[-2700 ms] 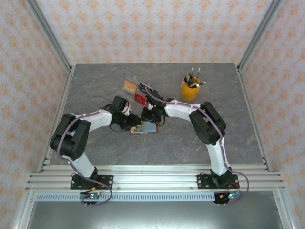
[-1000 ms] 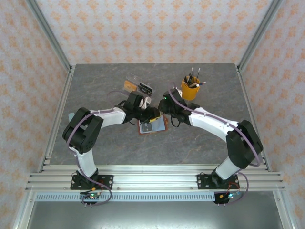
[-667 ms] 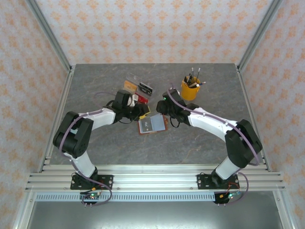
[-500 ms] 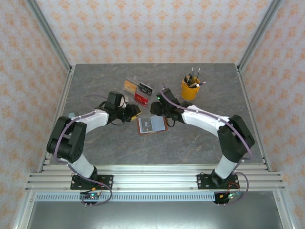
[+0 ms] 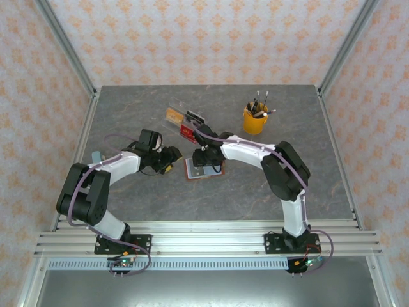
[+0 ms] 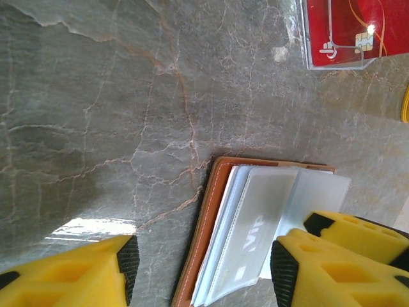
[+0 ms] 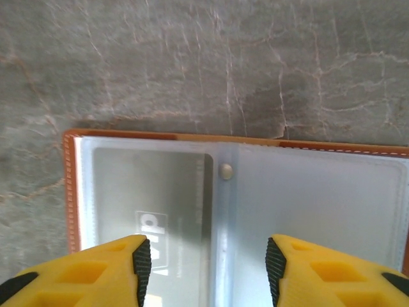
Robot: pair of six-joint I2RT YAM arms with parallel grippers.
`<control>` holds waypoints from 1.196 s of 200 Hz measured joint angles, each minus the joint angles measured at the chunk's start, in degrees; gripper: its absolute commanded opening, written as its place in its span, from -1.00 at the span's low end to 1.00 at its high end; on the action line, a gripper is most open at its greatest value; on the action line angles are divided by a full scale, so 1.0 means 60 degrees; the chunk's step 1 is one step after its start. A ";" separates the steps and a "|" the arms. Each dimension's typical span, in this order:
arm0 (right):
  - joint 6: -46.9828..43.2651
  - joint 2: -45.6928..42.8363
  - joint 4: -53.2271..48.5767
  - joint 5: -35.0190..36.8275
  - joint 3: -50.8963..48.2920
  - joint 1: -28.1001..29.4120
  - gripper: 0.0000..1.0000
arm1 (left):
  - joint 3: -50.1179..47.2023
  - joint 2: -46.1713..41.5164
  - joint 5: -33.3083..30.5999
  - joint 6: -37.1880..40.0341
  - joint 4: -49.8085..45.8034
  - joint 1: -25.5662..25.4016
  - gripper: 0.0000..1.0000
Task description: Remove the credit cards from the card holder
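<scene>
Right wrist view: the right gripper (image 7: pixel 206 272) hung, jaws apart and empty, over the reddish-brown leather card holder (image 7: pixel 307 185) lying open on the grey marbled table (image 7: pixel 192 57); the left gripper (image 5: pixel 169 161), likewise spread and empty, stood at its nine o'clock.

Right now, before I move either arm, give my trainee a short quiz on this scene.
1. True or false: the holder lies shut on the table.
2. Which word is printed on the card in the holder's pocket? A) VIP B) VISA C) BANK
3. Fill in: the right claw hovers over the holder with its jaws ____.

Key: 1 false; 2 A; 3 open.
</scene>
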 measured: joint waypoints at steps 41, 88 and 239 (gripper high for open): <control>-0.0372 0.0375 -0.0430 -0.0007 0.0233 -0.0025 -0.20 | 0.0000 -0.0015 0.0233 0.0168 -0.0004 -0.0033 0.21; -0.0419 0.0393 -0.0484 -0.0270 0.0233 -0.0240 -0.34 | 0.0000 -0.0018 0.0608 0.0379 0.0022 -0.0346 0.03; -0.0415 0.0401 -0.0390 -0.0634 0.0164 -0.0404 -0.43 | 0.1424 0.1177 0.0423 0.1195 -0.0769 -0.1333 -0.37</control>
